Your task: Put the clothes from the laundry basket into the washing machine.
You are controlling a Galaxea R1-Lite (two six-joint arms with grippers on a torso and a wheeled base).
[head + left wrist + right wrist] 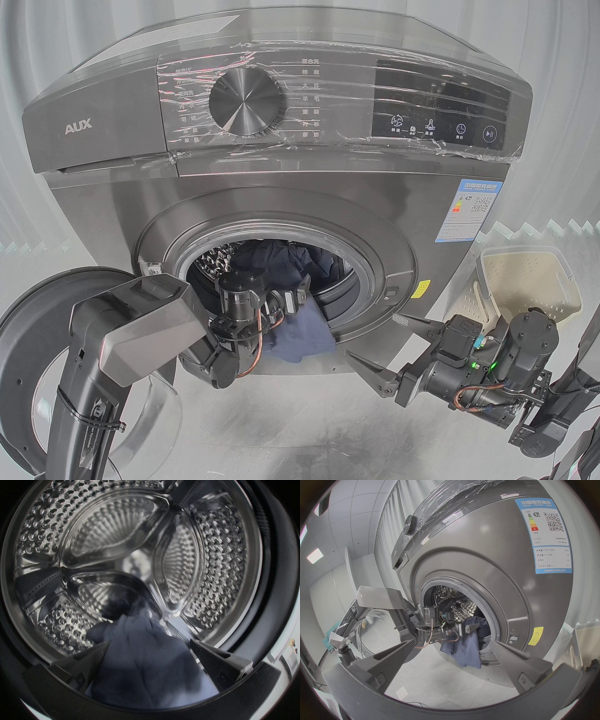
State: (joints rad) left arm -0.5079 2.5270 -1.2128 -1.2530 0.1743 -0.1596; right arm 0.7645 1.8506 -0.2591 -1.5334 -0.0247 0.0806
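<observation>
Inspecting the head view, we find the washing machine (281, 187) across the centre of the frame, with its round door (25, 350) swung open at the lower left. The dark blue garment (299, 328) lies across the lip of the opening at centre frame. Its upper part sits inside the drum (125, 542) and its lower part hangs down over the front panel of the machine.

We locate the left claw (149, 642) at the mouth of the opening, just left of the hanging cloth. In the left wrist view its two fingers (90, 661) stand wide apart and do not pinch the garment, which lies between them and runs toward the back of the perforated steel drum. We cannot tell whether either finger touches the cloth.

We locate the right claw (370, 335) at the lower right of the head view, in front of the machine and below the opening. It is well apart from the garment, its jaws are spread, and nothing is held between them.

The cream laundry basket (565, 265) stands on the floor at the right edge of the frame, beside the machine and behind the right arm.

On the machine we also note a control dial (245, 101) at upper centre. A blue-bordered label (469, 209) is at the right, and a small yellow sticker (420, 289) is below it, beside the opening.
</observation>
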